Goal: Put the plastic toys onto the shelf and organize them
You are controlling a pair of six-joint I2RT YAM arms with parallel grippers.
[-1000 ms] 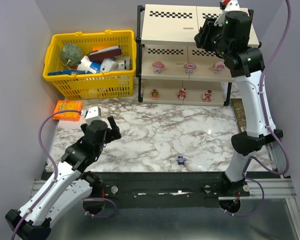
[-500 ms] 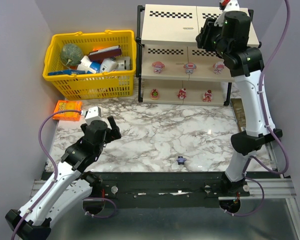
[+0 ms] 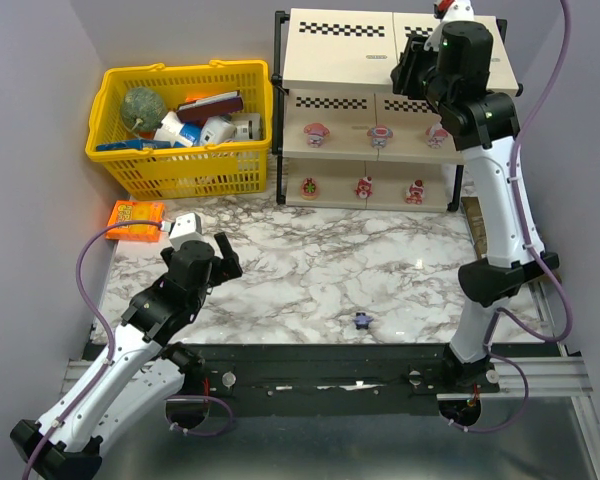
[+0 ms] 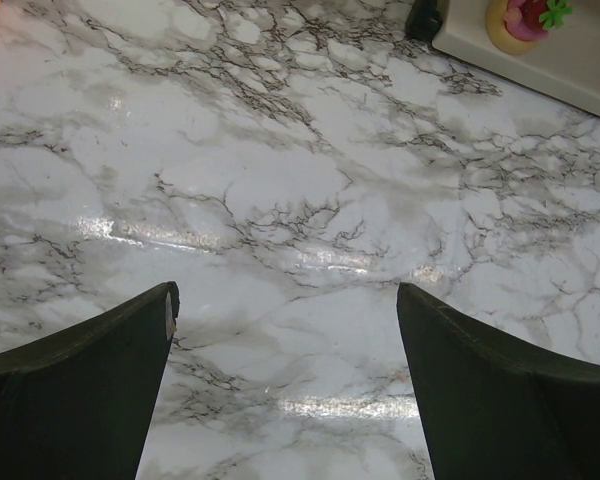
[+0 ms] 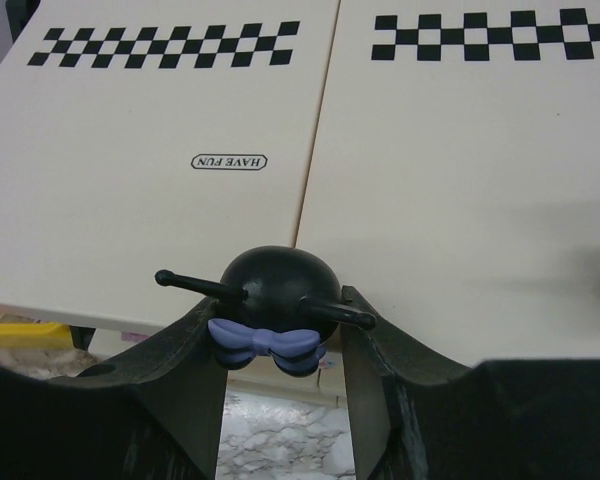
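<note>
The shelf (image 3: 340, 50) has beige boards edged with black-and-white checkered strips, and black posts; the toys on its tiers are pink-and-white (image 3: 316, 133) above and red-pink (image 3: 310, 187) below. The black toy (image 5: 272, 300) wears a lilac-blue bow, and the small toy (image 3: 361, 321) on the table (image 3: 310, 260) is dark purple against white marble veined with grey and black. The basket (image 3: 180, 170) is yellow mesh, the packet (image 3: 135, 218) is orange, and the arms (image 3: 500, 200) are white and black with purple cables (image 3: 80, 275).
</note>
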